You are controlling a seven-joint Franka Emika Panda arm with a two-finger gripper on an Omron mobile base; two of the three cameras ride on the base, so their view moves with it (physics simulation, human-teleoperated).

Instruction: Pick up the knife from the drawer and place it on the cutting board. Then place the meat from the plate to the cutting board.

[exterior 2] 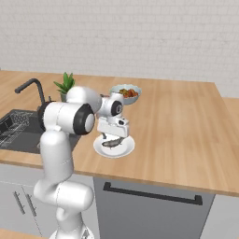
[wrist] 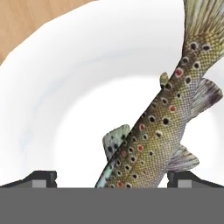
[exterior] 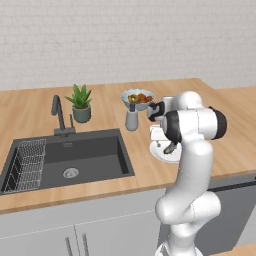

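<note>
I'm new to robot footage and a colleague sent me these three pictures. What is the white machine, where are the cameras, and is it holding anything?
It is a white robot arm at a rendered kitchen counter. Two cameras ride behind it, left and right; the third sits on its hand, looking down. Its gripper hangs open over a white plate bearing a spotted fish, the meat, holding nothing. Also there: a sink, a potted plant and a fruit bowl.
</note>
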